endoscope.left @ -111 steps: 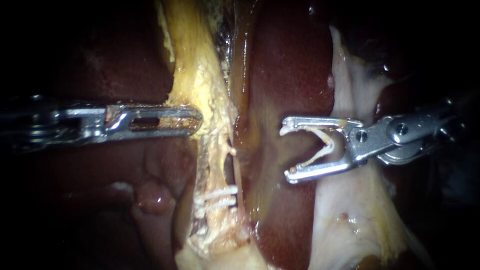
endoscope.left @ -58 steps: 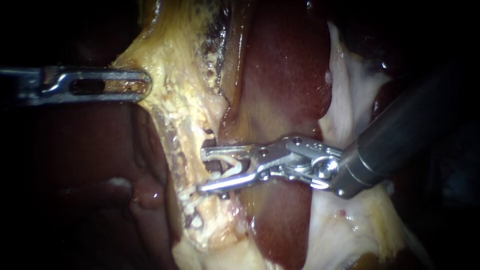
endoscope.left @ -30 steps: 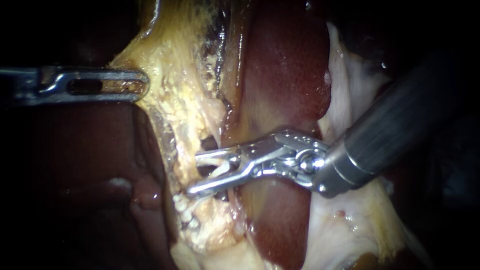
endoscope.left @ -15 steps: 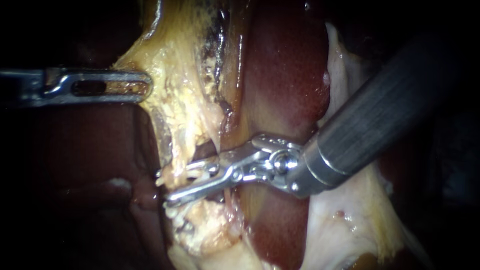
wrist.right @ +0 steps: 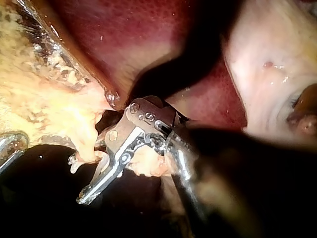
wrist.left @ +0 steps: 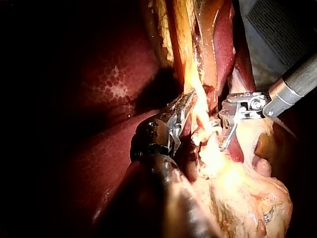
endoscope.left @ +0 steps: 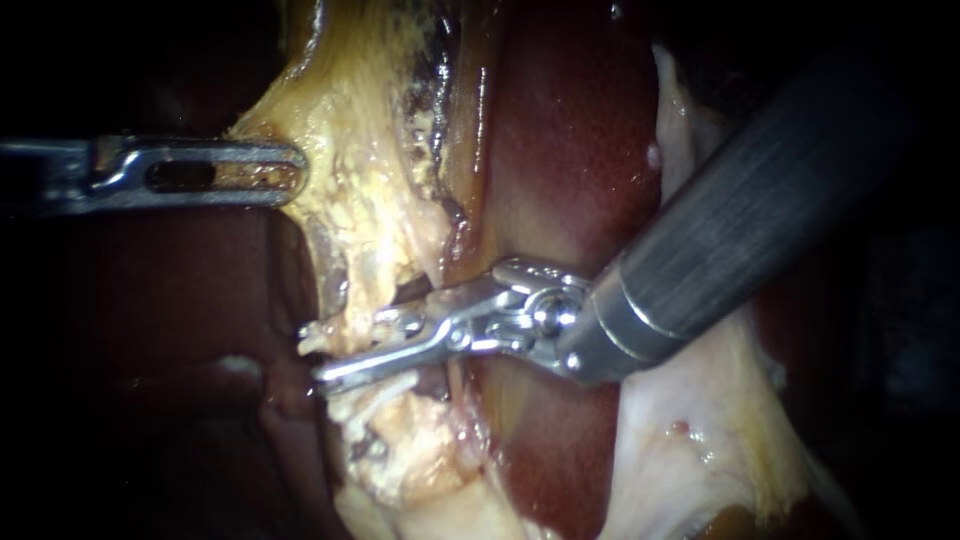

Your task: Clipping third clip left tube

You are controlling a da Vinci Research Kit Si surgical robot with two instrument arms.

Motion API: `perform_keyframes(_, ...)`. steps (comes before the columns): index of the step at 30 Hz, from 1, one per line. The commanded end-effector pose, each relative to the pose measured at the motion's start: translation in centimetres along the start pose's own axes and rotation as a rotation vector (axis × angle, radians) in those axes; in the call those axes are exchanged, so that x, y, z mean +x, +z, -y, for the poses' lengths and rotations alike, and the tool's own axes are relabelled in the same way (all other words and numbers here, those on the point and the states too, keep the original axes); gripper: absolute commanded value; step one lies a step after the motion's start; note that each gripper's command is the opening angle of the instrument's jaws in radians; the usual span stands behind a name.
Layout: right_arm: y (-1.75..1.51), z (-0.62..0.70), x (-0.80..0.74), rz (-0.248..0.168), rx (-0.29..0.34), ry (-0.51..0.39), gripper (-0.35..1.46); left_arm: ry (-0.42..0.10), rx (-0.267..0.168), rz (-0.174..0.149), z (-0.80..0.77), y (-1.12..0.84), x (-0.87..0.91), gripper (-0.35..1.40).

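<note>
While the right instrument [endoscope.left: 312, 360] stands with jaws still open around the left tube [endoscope.left: 352, 347] just above a pale clip [endoscope.left: 385, 387], the left instrument [endoscope.left: 285, 172] grips yellow tissue [endoscope.left: 340, 210] taut, well apart. Risks noted: the jaw tips reach past the tube and may catch stray tissue. Crowding the lower clip or slipping traction could skew closure.
</note>
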Motion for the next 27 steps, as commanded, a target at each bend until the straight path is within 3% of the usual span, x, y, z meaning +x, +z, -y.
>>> perform_keyframes(1,-0.01,-0.01,0.0,0.007,0.006,-0.002,0.53,0.0,0.0,0.001,0.0,0.0,0.0,-0.35)
perform_keyframes(8,-0.02,-0.04,0.0,-0.001,-0.002,-0.002,0.5,0.0,-0.003,0.003,0.01,0.0,0.0,-0.35)
perform_keyframes(12,-0.03,-0.07,0.07,-0.023,-0.021,0.002,0.48,-0.001,-0.003,0.003,0.01,0.01,0.0,-0.35)
perform_keyframes(17,-0.11,-0.15,0.2,-0.047,-0.056,0.054,0.44,-0.001,-0.004,0.003,0.02,0.01,0.0,-0.35)
perform_keyframes(27,-0.15,-0.18,0.27,-0.068,-0.084,0.128,0.37,-0.001,-0.004,0.003,0.02,0.01,0.0,-0.35)
